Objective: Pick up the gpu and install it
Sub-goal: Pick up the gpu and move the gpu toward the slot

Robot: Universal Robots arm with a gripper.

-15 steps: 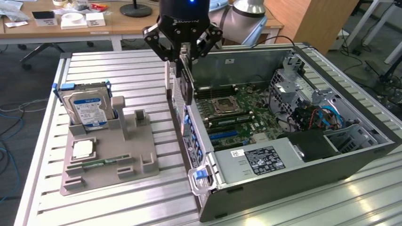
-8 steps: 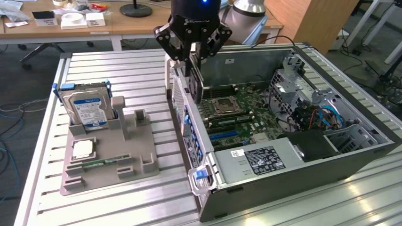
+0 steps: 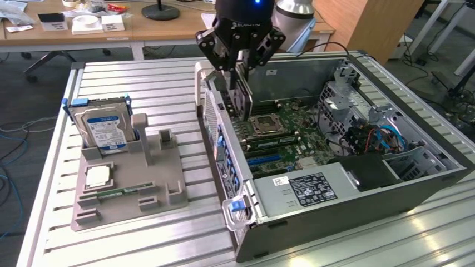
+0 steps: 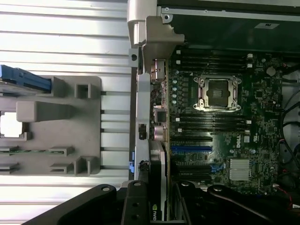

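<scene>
In the exterior view the tool point(image 3: 239, 64) is gripping the gpu point(image 3: 239, 97) by its upper edge, its fingers partly closed around the thin card. It is holding the card upright inside the open computer case point(image 3: 334, 206), which is lying on its side across the part of the bench point(image 3: 148, 83) nearer the exterior view's right edge. The card is hanging close to the case wall that faces the grey holder point(image 3: 126, 183), with its lower edge reaching down towards the motherboard point(image 3: 297, 133) beside the empty processor socket point(image 3: 263, 125). The pick-up therefore looks done, and the holder's upright slots next to the blue-labelled hard drive point(image 3: 104, 125) are standing vacant by the bench's edge on the exterior view's left. In the wrist view the gpu point(image 4: 157, 173) is appearing edge-on between the dark fingers of the tool point(image 4: 159, 208), running along the case's perforated wall, with its logo showing. The blue expansion slot point(image 4: 191, 149) is lying open beside the card, not under it, so the card does not appear to be seated. Judging by this, the installing is under way but unfinished: the card is being carried over the board, and aligning and pressing it home are left.
</scene>
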